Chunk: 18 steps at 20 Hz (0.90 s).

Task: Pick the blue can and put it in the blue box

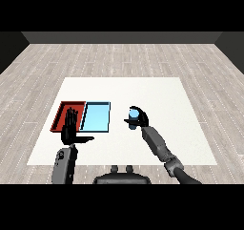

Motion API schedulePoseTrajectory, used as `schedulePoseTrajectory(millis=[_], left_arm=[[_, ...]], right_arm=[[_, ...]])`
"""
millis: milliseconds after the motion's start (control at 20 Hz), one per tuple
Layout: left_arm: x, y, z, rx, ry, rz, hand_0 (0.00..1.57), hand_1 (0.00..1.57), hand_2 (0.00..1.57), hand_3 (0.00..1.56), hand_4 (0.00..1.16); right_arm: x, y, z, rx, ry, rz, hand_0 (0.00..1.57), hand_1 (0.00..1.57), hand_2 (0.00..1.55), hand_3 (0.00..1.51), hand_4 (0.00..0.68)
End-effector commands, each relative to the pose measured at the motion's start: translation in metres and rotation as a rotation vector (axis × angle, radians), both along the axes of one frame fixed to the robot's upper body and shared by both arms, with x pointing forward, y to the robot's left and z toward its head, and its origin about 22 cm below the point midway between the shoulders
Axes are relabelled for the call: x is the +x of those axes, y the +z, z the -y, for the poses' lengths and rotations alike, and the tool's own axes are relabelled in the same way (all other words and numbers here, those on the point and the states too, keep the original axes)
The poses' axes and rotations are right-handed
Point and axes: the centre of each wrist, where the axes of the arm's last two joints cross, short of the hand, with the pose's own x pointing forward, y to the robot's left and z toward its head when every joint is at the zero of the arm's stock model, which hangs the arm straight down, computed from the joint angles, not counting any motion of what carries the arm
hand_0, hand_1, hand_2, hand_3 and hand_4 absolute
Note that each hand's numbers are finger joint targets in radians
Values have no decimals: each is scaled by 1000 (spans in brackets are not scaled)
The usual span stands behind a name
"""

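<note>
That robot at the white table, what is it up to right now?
The robot's right hand is curled round a blue can, to the right of the two trays. The light blue tray, where the can is meant to go, lies beside a red tray on the white table, and the can is not in it yet. The left hand is open with straight fingers, held up over the near edge of the red tray, holding nothing.
</note>
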Motion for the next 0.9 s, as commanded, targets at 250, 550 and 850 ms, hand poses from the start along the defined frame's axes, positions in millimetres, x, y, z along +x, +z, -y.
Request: schedulePoseTrajectory(millis=[250,550,850], left_arm=[[-16,-8,5,-8,-15,10,0,0,0,0,0],[-11,5,8,-14,-52,-11,0,0,0,0,0],[-3,-18,36,33,-102,-80,0,0,0,0,0]], right_arm=[[4,8,8,-86,-44,-24,1555,1555,1490,1441,680],[0,22,-4,-100,-11,95,1503,1503,1460,1417,657],[6,53,-12,-71,9,172,1481,1481,1455,1415,646]])
